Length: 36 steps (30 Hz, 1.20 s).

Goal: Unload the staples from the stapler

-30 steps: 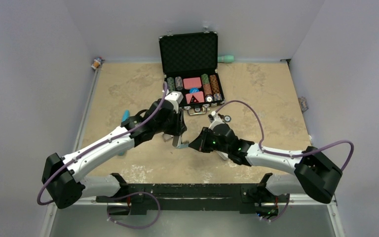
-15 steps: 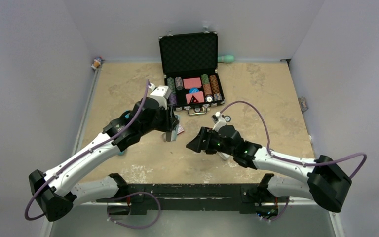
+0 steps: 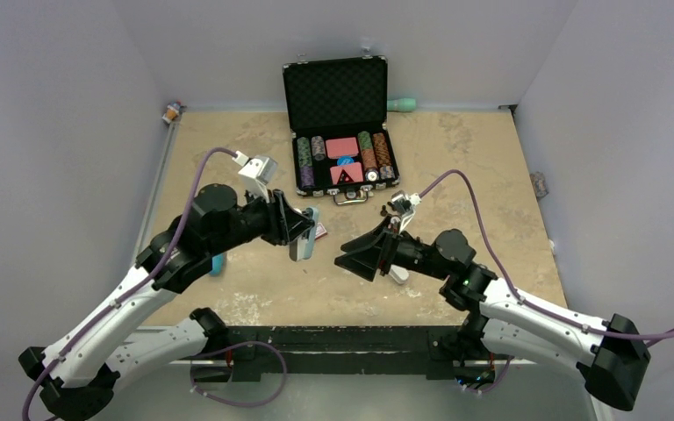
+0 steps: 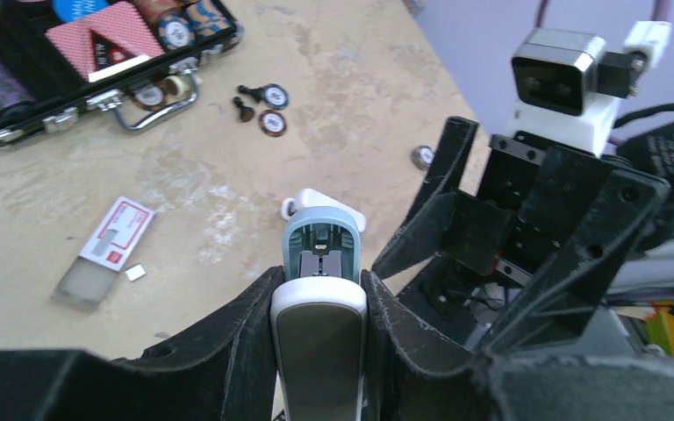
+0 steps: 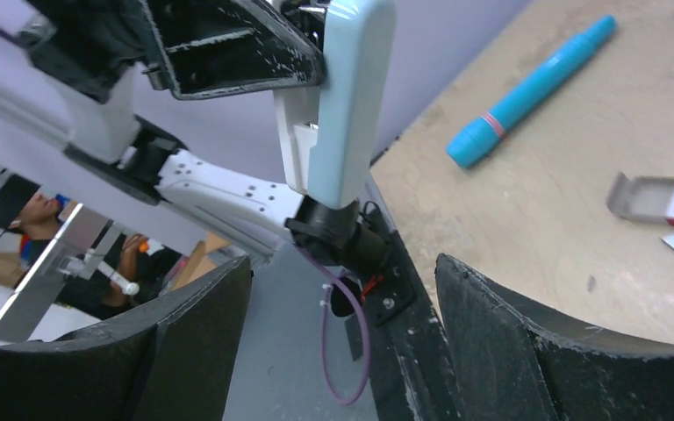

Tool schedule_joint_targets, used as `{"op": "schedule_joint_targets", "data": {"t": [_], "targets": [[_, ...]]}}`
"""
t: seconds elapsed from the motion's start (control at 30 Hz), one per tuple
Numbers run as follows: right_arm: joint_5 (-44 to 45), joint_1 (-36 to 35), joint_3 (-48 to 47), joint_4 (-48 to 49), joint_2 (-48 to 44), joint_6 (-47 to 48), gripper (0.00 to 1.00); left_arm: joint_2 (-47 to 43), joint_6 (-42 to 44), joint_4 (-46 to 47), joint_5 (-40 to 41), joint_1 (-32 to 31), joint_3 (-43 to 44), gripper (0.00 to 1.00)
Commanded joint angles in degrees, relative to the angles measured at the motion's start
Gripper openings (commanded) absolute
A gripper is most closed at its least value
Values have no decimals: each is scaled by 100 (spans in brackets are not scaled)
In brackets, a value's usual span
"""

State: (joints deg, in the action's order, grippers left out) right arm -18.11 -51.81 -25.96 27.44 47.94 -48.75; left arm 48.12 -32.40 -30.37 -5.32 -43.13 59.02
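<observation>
Holding the stapler [image 3: 303, 241] clear of the table, the left gripper [image 3: 302, 230] is pinched on its white body, out in front of the case [image 3: 333, 92] and a little left of the case handle. In the left wrist view the stapler's pale blue nose [image 4: 320, 250] points away from the left gripper, toward the right gripper [image 3: 362, 256]. That one hangs in front of the case too, to the right of the stapler, with its fingers spread wide and nothing between them. It faces the stapler but is apart from it.

The task looks nearly done. The stapler is lifted and presented, and a small strip of staples shows on the table, with none in either gripper. The dark channel in the nose is too small to tell whether it is loaded. What is left, by my judgement, is closing the stapler up or putting it down. A staple box [image 4: 114, 241] lies open on the table in front of the case, and a pen [image 5: 531, 88] lies farther left.
</observation>
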Motion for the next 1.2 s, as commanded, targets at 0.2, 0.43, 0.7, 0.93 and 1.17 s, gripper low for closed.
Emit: {"op": "schedule_joint_targets", "data": {"t": [0.2,0.43,0.7,0.93,1.17], "targets": [[-859,-103,-241,1337,-164,315,84,-570,-627,851,-1507,37,258,0],[-724,-493,-749,1503,302,480,85,-706,-1256,1720,-1924,39,48,0],[-396,-900,-1189,1712,633,604,83,-758,-1491,2079,-1980,35,-26,0],[-147,-956,-1327,1763,801,587,78,-804,-1680,2312,-1983,36,-131,0],[-72,-1003,-1499,1839,1077,521,74,-823,-1795,2555,-2034,41,-245,0]]}}
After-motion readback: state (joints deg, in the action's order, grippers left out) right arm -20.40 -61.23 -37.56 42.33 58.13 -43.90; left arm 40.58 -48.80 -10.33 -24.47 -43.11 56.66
